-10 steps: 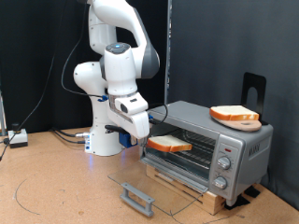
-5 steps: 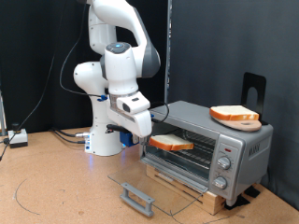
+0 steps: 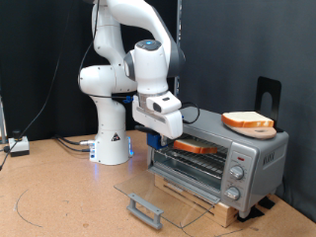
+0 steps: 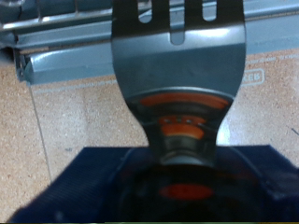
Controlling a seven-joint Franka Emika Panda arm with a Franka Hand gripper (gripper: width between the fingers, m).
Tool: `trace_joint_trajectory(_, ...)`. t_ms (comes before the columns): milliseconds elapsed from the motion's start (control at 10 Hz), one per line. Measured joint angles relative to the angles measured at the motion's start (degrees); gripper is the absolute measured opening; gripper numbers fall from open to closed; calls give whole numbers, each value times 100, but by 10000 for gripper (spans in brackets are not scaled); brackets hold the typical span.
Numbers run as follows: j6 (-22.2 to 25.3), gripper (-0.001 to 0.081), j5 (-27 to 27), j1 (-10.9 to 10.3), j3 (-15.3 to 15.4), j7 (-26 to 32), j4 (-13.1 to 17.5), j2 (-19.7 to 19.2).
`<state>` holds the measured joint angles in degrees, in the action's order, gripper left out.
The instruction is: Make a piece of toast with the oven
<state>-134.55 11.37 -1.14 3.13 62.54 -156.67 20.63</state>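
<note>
The silver-grey oven (image 3: 229,150) stands at the exterior view's right with its glass door (image 3: 168,190) folded down flat. My gripper (image 3: 168,135) hangs just in front of the oven's opening. It is shut on a grey slotted spatula (image 4: 177,56), whose blade reaches toward the oven's front edge (image 4: 56,37). The piece of toast (image 3: 197,145) lies flat just past my hand, at the mouth of the oven above the wire rack. The toast itself does not show in the wrist view, and my fingertips are hidden in both views.
A second bread slice (image 3: 247,119) lies on a round wooden board (image 3: 259,129) on top of the oven. The door's grey bar handle (image 3: 146,209) sticks out low over the brown table. Round knobs (image 3: 237,176) sit on the oven's side panel. Cables lie at the exterior view's left.
My arm has swung toward the exterior view's right and risen a little. The toast has moved from in front of the oven to its opening.
</note>
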Motion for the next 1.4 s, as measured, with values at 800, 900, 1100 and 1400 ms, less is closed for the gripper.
trace_joint_trajectory(800,-370,405,-592,351,-353,673,-233,-80)
trace_joint_trajectory(900,-231,405,-432,402,-596,916,-198,-54)
trace_joint_trajectory(1100,-25,405,-101,535,-1033,1145,-101,-24)
trace_joint_trajectory(1400,369,405,73,788,-1475,1161,124,-41)
